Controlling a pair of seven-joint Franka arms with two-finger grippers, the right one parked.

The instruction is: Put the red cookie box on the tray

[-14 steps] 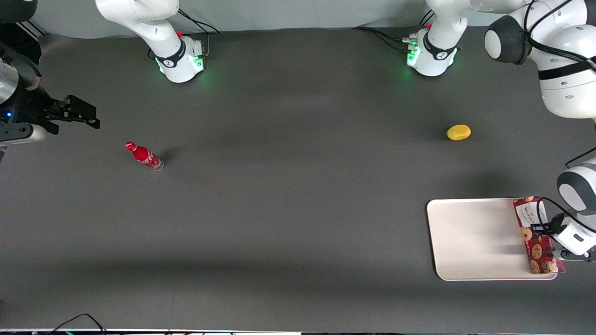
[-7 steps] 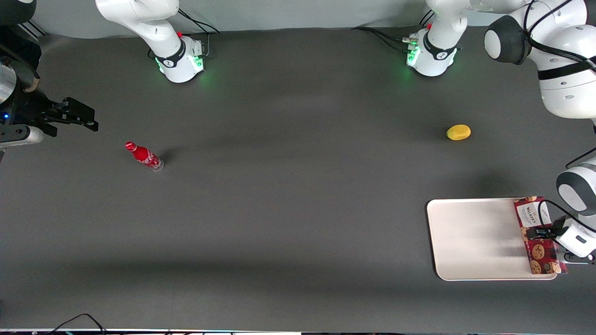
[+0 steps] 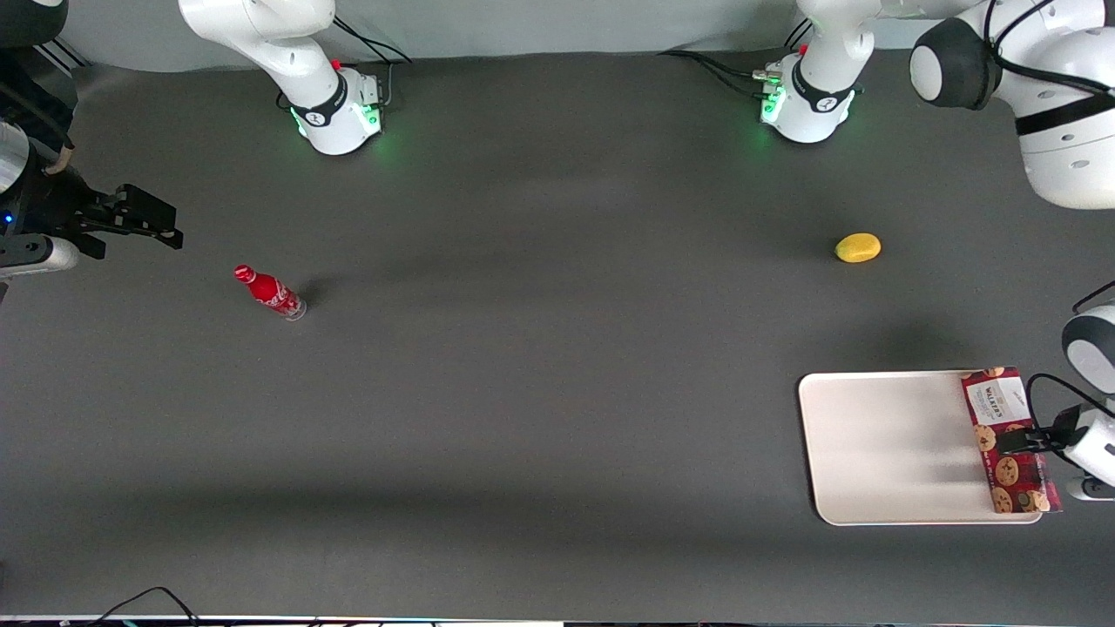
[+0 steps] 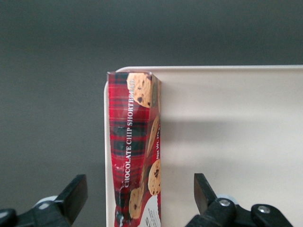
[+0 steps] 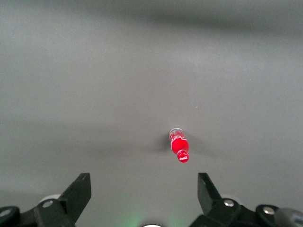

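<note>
The dark tabletop carries the cream tray toward the working arm's end. The red cookie box lies on the tray along its short edge at that end, standing on a narrow side, its white label end farther from the front camera. The claw hangs just above the box's middle, fingers spread wide and clear of both faces. A yellow fruit sits farther from the front camera than the tray. A red soda bottle lies well apart from the tray, toward the parked arm's end.
</note>
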